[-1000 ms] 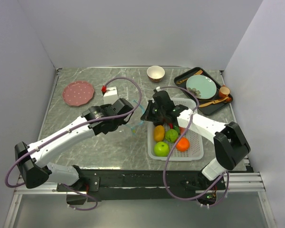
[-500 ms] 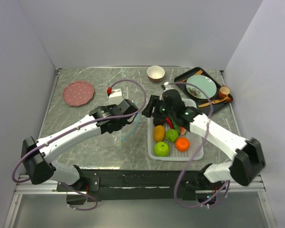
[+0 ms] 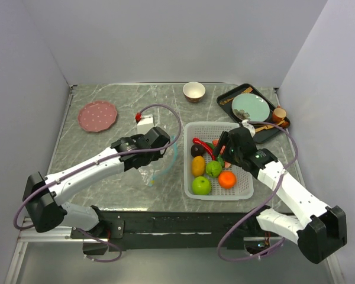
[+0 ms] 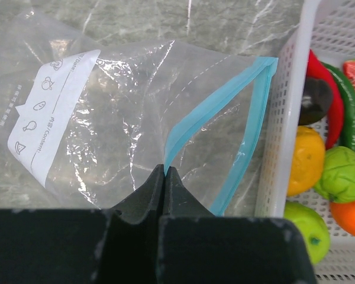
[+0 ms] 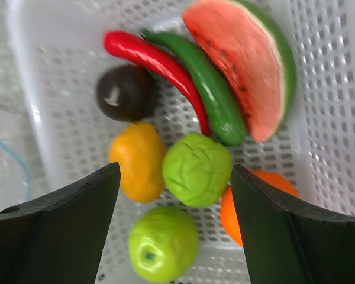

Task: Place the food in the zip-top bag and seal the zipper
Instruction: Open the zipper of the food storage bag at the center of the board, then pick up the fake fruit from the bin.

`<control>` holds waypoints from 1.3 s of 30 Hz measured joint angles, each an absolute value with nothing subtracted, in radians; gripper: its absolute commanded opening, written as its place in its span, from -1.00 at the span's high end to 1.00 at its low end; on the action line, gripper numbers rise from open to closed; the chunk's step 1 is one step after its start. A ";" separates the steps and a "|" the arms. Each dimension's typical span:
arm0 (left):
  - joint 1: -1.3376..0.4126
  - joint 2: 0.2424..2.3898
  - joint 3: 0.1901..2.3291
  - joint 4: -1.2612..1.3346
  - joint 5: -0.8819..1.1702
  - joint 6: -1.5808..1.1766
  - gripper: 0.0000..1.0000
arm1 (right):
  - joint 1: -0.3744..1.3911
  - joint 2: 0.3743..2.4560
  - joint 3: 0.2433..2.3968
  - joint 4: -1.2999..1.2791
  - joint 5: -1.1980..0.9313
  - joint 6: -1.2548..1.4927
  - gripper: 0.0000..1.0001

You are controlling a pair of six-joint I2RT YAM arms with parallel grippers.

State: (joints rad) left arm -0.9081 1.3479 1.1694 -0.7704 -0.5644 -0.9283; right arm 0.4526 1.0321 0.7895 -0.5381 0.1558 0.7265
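Note:
The clear zip-top bag (image 4: pixel 106 130) lies left of the white basket (image 3: pixel 246 190), its teal zipper (image 4: pixel 225 112) gaping. My left gripper (image 4: pixel 165 170) is shut on the zipper's near strip, also seen from above (image 3: pixel 163 157). The food lies in the basket: watermelon slice (image 5: pixel 248 71), red chili (image 5: pixel 160 65), green pepper (image 5: pixel 210 94), dark brown piece (image 5: pixel 125 92), lemon (image 5: pixel 137 160), a wrinkled green piece (image 5: pixel 196 168), green apple (image 5: pixel 163 242), orange (image 5: pixel 231 210). My right gripper (image 5: pixel 175 171) hangs open over the wrinkled green piece, holding nothing (image 3: pixel 222 149).
A black tray (image 3: pixel 226 97) with a teal plate and a small cup stands at the back right. A bowl (image 3: pixel 193 91) is at the back middle, and a pink plate (image 3: pixel 97 115) at the back left.
My right gripper has opened and swung right, from the bag's mouth to above the basket. The left gripper has kept its grip on the zipper and shifted slightly.

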 measured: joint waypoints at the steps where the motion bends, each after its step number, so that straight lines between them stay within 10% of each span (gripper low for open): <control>1: -0.907 1.342 1.166 -0.763 -0.559 -0.928 0.99 | 0.451 1.035 0.787 -0.550 0.155 0.723 -0.66; 39: -0.900 1.307 1.137 -0.693 -0.485 -0.894 0.99 | 0.353 1.533 0.852 -0.440 0.297 0.700 -0.26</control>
State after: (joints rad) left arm -0.8997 1.3067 1.1370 -0.6930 -0.4850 -0.8944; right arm 0.3534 1.5333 0.8524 -0.4400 0.2974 0.6998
